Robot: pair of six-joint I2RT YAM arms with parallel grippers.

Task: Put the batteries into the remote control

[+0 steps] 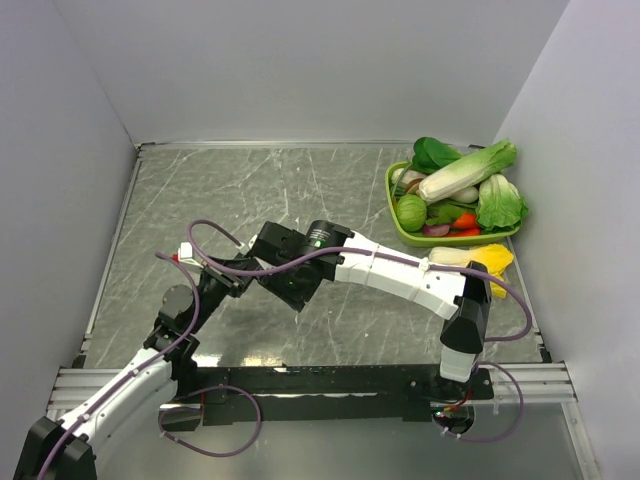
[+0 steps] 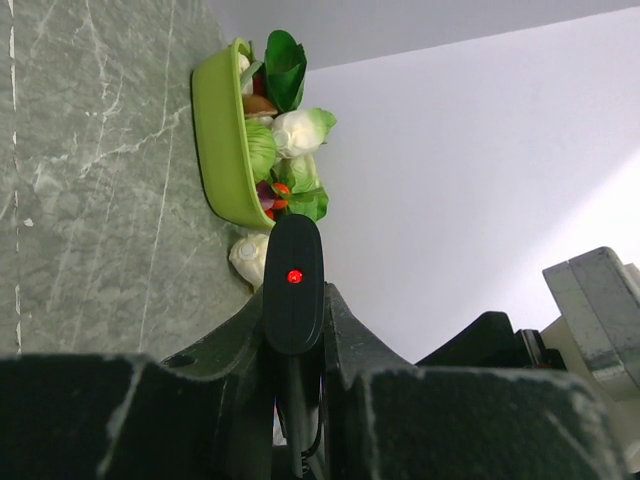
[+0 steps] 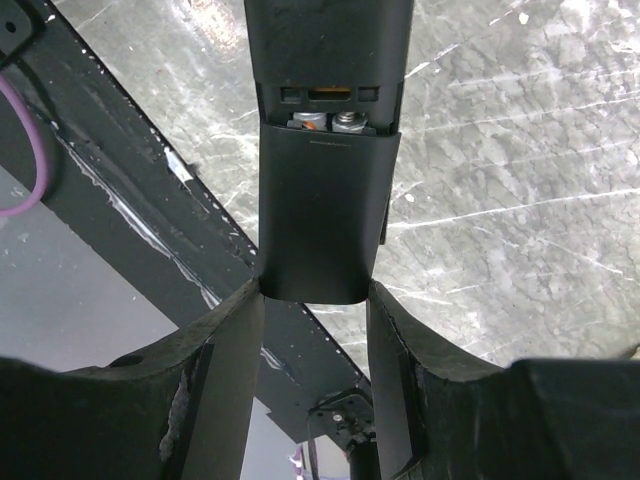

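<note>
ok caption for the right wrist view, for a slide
Right gripper holds flat black cover against slim black remote, two battery ends exposed.

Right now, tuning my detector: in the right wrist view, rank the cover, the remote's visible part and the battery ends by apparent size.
Largest to smallest:
1. cover
2. remote control, cut off at the frame's top
3. battery ends, the two looking different

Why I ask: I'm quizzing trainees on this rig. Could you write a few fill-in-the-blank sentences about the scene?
1. In the left wrist view, the remote control shows a small ___ light.
2. In the right wrist view, the metal ends of ___ batteries show in the open slot.
3. The vegetables lie in a ___ tray.
Missing words: red; two; green.
</note>
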